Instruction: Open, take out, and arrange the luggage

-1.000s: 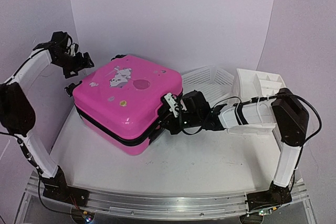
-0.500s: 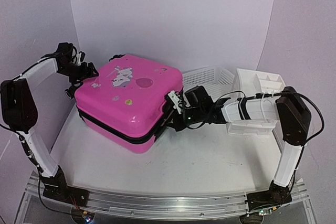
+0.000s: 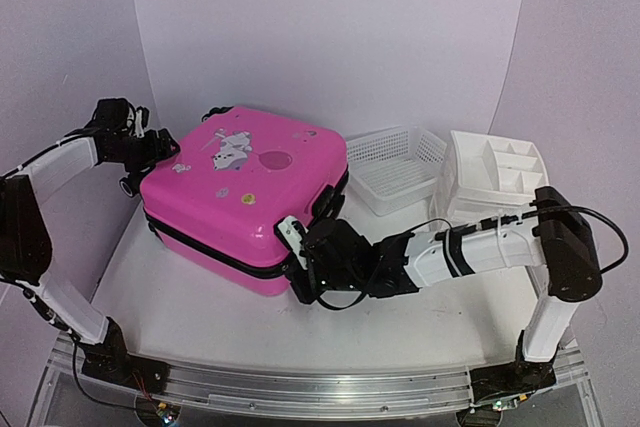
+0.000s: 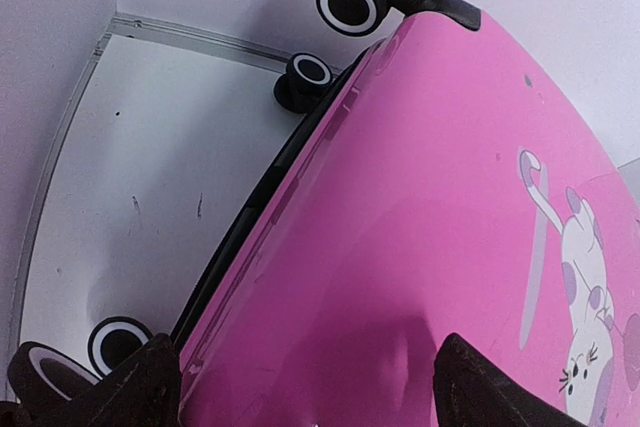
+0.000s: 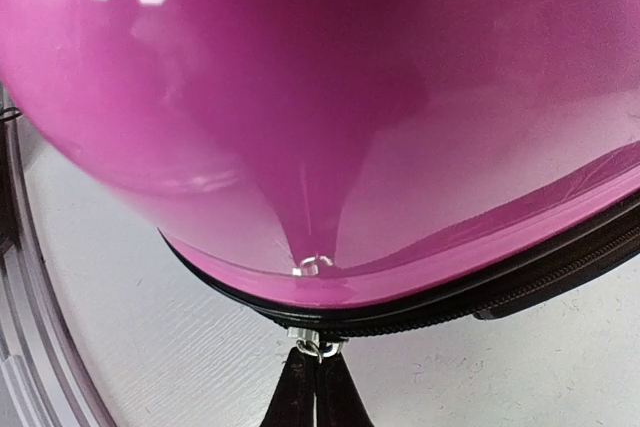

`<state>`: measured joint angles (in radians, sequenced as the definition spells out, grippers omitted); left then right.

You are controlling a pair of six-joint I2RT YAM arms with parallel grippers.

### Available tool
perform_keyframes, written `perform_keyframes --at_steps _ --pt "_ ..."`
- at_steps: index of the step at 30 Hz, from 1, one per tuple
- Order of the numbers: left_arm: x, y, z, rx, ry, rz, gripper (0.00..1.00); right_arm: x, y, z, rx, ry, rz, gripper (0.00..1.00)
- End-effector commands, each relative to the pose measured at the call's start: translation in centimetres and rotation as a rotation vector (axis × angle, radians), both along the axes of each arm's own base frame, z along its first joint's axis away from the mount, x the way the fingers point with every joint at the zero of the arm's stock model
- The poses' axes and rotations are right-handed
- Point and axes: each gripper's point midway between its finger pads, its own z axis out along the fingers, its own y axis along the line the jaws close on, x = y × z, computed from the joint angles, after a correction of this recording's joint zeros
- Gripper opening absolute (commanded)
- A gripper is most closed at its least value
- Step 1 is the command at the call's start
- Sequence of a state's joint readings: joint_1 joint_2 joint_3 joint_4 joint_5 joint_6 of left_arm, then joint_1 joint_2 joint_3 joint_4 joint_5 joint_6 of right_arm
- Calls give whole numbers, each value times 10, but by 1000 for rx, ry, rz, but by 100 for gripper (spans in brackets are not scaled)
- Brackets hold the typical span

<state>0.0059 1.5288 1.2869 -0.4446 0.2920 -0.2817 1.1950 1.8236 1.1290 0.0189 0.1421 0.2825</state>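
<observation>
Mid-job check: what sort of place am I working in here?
Probably a lab robot test cell, not a home: plain pale backdrop walls around a white table, an aluminium mounting rail along its near edge, the luggage as a prop.

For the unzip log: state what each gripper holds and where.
Right gripper: the hot-pink hard-shell suitcase, by its silver metal zipper pull. Left gripper: open, nothing.

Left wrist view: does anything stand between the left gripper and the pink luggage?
Nothing visible does. The left gripper sets its open fingers either side of the luggage shell near the wheels, with only bare pink shell between them. Whether they touch it cannot be told.
</observation>
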Motion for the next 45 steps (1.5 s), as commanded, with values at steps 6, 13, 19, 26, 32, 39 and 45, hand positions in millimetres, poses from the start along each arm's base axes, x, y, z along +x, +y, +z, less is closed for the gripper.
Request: perform_keyframes --at_steps 6,13,19,26,32,39,45 --pt "-91 -20 -77 -91 337 -44 88 40 -4 33 62 -68 -18 0" --pt "-133 -31 -80 -148 378 -93 88 88 -30 33 49 -12 2 0" --pt "-169 -43 -69 -225 380 -122 88 116 -34 41 29 -48 86 0" --pt "-201 -81 -54 -354 398 -236 88 167 -57 31 -3 -15 -9 0" --pt "-201 -102 -36 -377 384 -334 89 149 -67 37 -13 103 -54 0" --pt "-191 -105 -29 -398 350 -334 89 94 -46 31 41 214 -145 0" --pt "-191 -109 -30 -407 349 -337 88 59 14 41 136 56 -121 0"
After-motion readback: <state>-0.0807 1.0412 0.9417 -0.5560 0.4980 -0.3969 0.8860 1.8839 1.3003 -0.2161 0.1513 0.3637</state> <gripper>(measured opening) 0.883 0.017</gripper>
